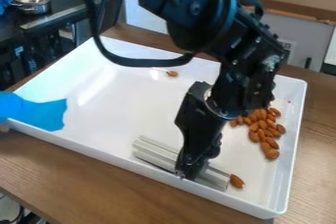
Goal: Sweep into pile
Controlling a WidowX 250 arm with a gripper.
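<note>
On a white tray point(125, 105), the gripper point(189, 170) grips a pale grey, ridged bar point(154, 153) near oval brown almonds point(263, 124).

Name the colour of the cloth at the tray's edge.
Blue, seen best in the camera view: the cloth.

We can read no text, brand, number or sign anywhere in the scene; a small label-like patch point(287, 45) at the far right is too unclear for us.

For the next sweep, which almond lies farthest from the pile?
The lone almond near the tray's far wall; the other stray sits beside the bar's end.
</note>
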